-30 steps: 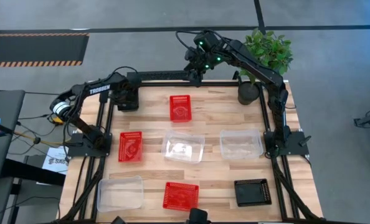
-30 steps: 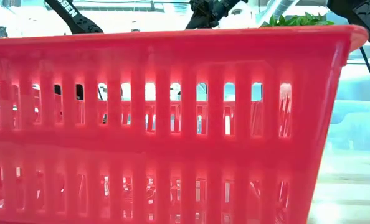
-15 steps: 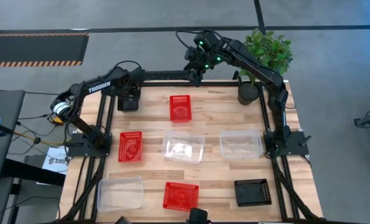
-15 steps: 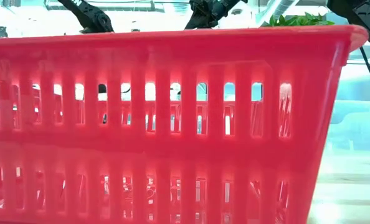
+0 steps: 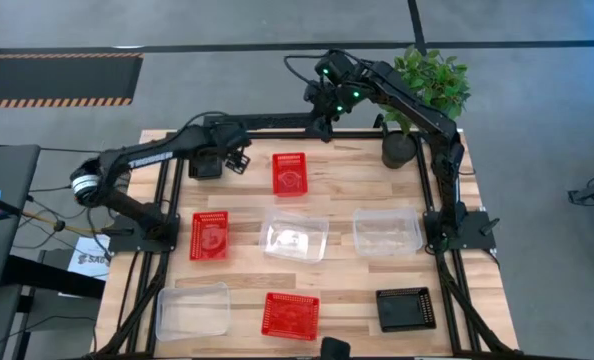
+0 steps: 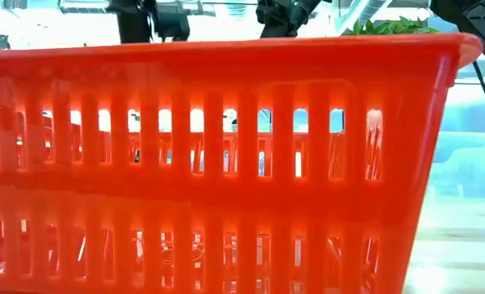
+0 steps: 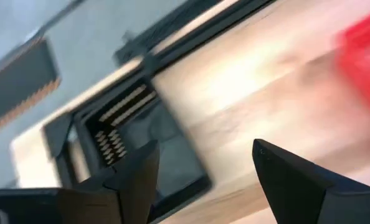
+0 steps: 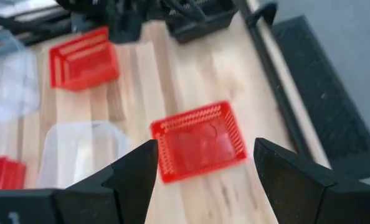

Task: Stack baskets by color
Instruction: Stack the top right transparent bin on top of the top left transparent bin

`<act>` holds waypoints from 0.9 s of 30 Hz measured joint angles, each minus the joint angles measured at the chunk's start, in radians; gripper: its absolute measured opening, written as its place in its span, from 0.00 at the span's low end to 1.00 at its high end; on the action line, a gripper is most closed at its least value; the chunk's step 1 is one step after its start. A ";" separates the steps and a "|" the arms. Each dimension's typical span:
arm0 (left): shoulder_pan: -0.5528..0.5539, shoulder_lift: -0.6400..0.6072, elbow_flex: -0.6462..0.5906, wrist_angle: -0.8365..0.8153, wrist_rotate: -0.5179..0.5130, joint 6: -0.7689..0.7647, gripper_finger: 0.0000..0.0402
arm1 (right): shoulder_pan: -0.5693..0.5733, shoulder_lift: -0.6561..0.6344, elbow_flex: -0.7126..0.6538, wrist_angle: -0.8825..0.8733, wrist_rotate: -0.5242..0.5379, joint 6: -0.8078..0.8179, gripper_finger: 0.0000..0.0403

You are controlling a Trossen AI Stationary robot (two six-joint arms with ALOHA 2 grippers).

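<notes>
With the left tool (image 5: 239,158) partly open and empty, the red basket (image 5: 289,172) just beside it, probably next, should be gripped squarely by its rim.

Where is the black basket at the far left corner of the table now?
In the high view the black basket sits at the table's far left corner, beside the open left gripper, with a red basket to its right.
</notes>
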 joint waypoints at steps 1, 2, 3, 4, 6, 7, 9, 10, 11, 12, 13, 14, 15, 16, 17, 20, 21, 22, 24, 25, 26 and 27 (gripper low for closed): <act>-0.022 -0.024 -0.006 0.018 0.004 0.016 0.60 | 0.006 0.000 0.000 -0.019 0.000 0.000 0.71; -0.045 -0.049 -0.012 0.036 0.011 0.032 0.60 | 0.011 -0.002 0.000 -0.043 0.000 -0.001 0.71; -0.066 -0.075 -0.020 0.059 0.026 0.051 0.59 | 0.015 -0.008 -0.001 -0.069 0.000 -0.001 0.71; -0.087 -0.103 -0.033 0.090 0.048 0.080 0.59 | 0.022 -0.017 -0.001 -0.094 0.001 -0.001 0.71; -0.135 -0.162 -0.071 0.162 0.092 0.142 0.58 | 0.044 -0.044 -0.001 -0.129 0.002 -0.001 0.71; -0.159 -0.190 -0.094 0.201 0.112 0.160 0.58 | 0.058 -0.059 -0.001 -0.144 0.003 -0.001 0.71; -0.209 -0.245 -0.145 0.289 0.138 0.199 0.57 | 0.096 -0.088 -0.001 -0.164 0.021 0.005 0.71; -0.231 -0.274 -0.174 0.328 0.142 0.217 0.57 | 0.115 -0.103 -0.001 -0.168 0.040 0.018 0.71; -0.256 -0.301 -0.203 0.379 0.143 0.232 0.57 | 0.136 -0.119 -0.001 -0.176 0.064 0.033 0.71; -0.279 -0.330 -0.234 0.439 0.153 0.244 0.57 | 0.159 -0.140 -0.009 -0.176 0.092 0.046 0.71; -0.300 -0.353 -0.261 0.490 0.169 0.261 0.57 | 0.184 -0.165 -0.028 -0.174 0.120 0.064 0.71; -0.325 -0.377 -0.295 0.554 0.194 0.277 0.57 | 0.208 -0.194 -0.055 -0.168 0.146 0.086 0.71; -0.348 -0.399 -0.328 0.611 0.221 0.293 0.57 | 0.232 -0.225 -0.091 -0.160 0.177 0.112 0.71; -0.370 -0.415 -0.358 0.671 0.242 0.312 0.57 | 0.260 -0.258 -0.135 -0.150 0.207 0.145 0.71; -0.394 -0.429 -0.386 0.739 0.261 0.332 0.57 | 0.288 -0.293 -0.188 -0.139 0.252 0.184 0.71; -0.453 -0.449 -0.460 0.900 0.269 0.400 0.57 | 0.387 -0.402 -0.376 -0.105 0.406 0.334 0.71; -0.469 -0.448 -0.479 0.937 0.269 0.423 0.57 | 0.420 -0.438 -0.444 -0.098 0.452 0.389 0.71; -0.480 -0.447 -0.496 0.954 0.267 0.453 0.57 | 0.452 -0.472 -0.508 -0.096 0.482 0.452 0.71; -0.492 -0.427 -0.508 0.975 0.262 0.547 0.57 | 0.513 -0.532 -0.624 -0.092 0.513 0.597 0.71; -0.496 -0.415 -0.508 0.972 0.259 0.586 0.57 | 0.542 -0.560 -0.680 -0.092 0.522 0.683 0.71; -0.498 -0.402 -0.508 0.977 0.258 0.604 0.57 | 0.575 -0.583 -0.728 -0.090 0.527 0.765 0.71; -0.500 -0.389 -0.508 0.984 0.259 0.612 0.57 | 0.606 -0.604 -0.770 -0.085 0.530 0.846 0.71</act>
